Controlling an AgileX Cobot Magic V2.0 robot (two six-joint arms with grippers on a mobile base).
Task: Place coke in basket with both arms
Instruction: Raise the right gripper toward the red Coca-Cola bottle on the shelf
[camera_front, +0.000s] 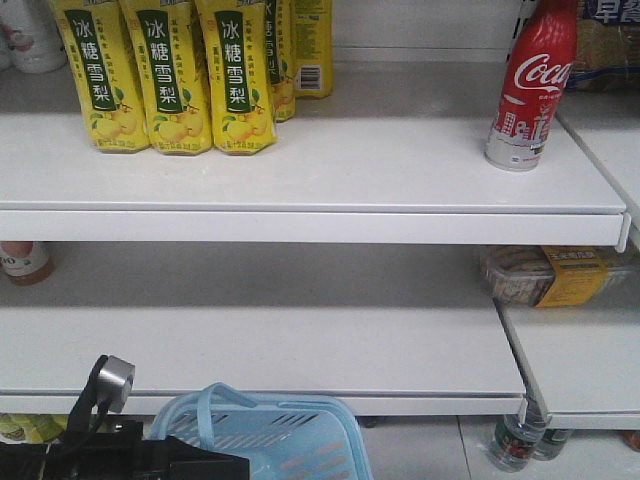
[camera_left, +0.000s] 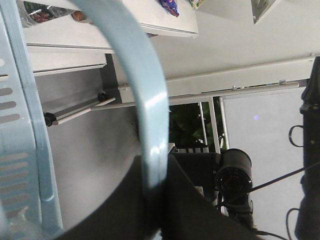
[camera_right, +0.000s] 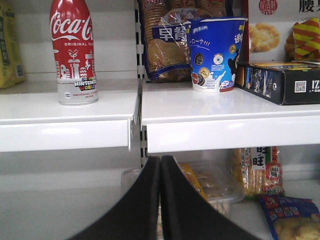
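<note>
A light blue hoop handle (camera_left: 145, 90) of smooth, glossy plastic is gripped between the black fingers of the left gripper (camera_left: 152, 210), which are closed on it. In the front view the basket (camera_front: 262, 406) is seen at the bottom edge. It is rectangular with slotted sides, and it sits beside the black left arm (camera_front: 150, 462), which carries a round silver knob (camera_front: 116, 378). On the upper white shelf (camera_front: 350, 170), flat-sided yellow pear-drink bottles (camera_front: 165, 75) are lined up at the left. The coke (camera_front: 530, 85) is standing upright at the right end, well apart from them. It is slim, wrapped in red with white script, and has a grey-silver lower band with small drawings. The two matte black fingers of the right gripper (camera_right: 160, 200) are pressed together with nothing between them. In the right wrist view it is seen below the shelf edge and to the right of the coke.
</note>
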